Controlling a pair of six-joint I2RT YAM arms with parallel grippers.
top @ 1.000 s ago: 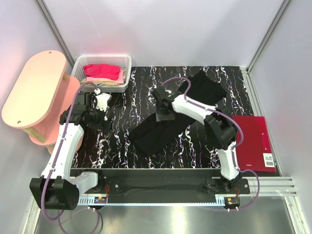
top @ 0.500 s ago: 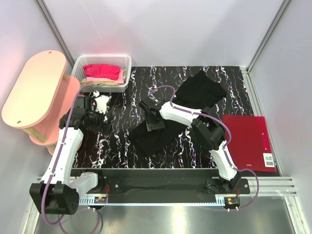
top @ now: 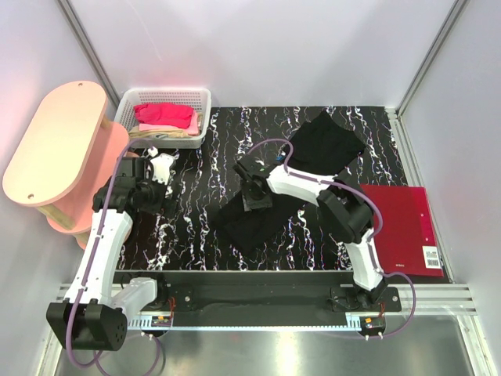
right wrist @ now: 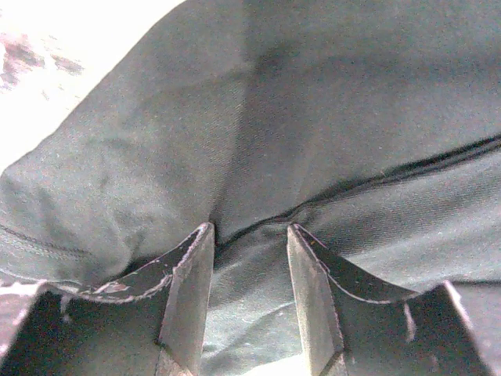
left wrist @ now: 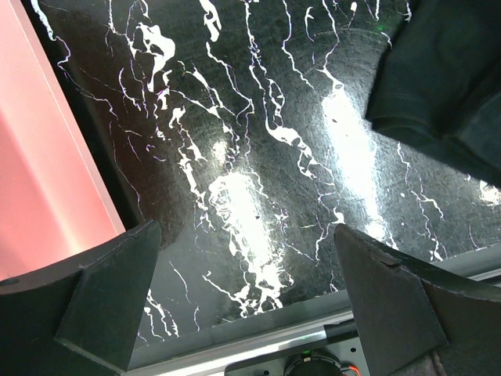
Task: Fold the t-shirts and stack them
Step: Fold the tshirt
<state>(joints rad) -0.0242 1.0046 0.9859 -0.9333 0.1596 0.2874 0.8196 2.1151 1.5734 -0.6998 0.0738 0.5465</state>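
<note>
The black t-shirt lies as a long diagonal strip on the black marbled table. My right gripper sits on its middle. In the right wrist view the partly open jaws press on the dark cloth at a crease. My left gripper hangs open and empty over the table's left side, and its view shows the shirt's corner at the top right. A bright pink t-shirt lies in the white basket. I see no dark red shirt.
A pink oval two-tier shelf stands left of the table and shows in the left wrist view. A dark red flat folder with a barcode label lies at the right edge. Beige cloth lies under the pink shirt in the basket.
My right gripper moved down-left along the black shirt, then slightly back right. The shirt's middle has bunched under it. My left arm drifted slightly.
</note>
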